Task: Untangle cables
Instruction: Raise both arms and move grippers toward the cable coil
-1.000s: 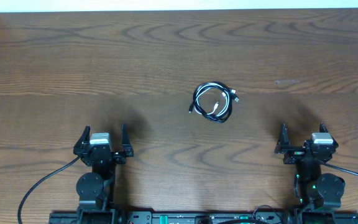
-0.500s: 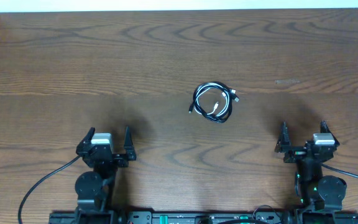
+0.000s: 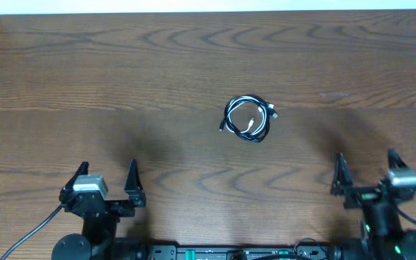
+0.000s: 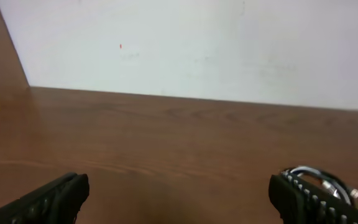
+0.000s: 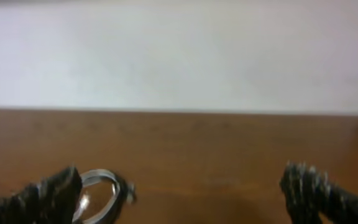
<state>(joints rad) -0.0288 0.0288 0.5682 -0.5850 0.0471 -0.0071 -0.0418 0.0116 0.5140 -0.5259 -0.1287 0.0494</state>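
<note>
Cables are seen lying in one small coil, white and black cords wound together, so the untangling is judged as not yet begun: no cord is separated from the others and all the work is left. At the near edge of the table, the left gripper is found toward the near left corner and the right gripper toward the near right corner. Both are held with the fingers wide apart, and nothing is gripped by them. Farther out, about the middle of the table and a little to the right, the coil is placed, well apart from both grippers, with bare wood between. Its full round shape, with what appear to be small plug ends at its left and right sides, is shown only by the overhead view. By the wrist views it is given only in part and blurred: low on the right in the left wrist view, low on the left in the right wrist view. What is shown more fully by the wrist views than from above is the far side, where a plain white wall stands behind the far edge of the table.
</note>
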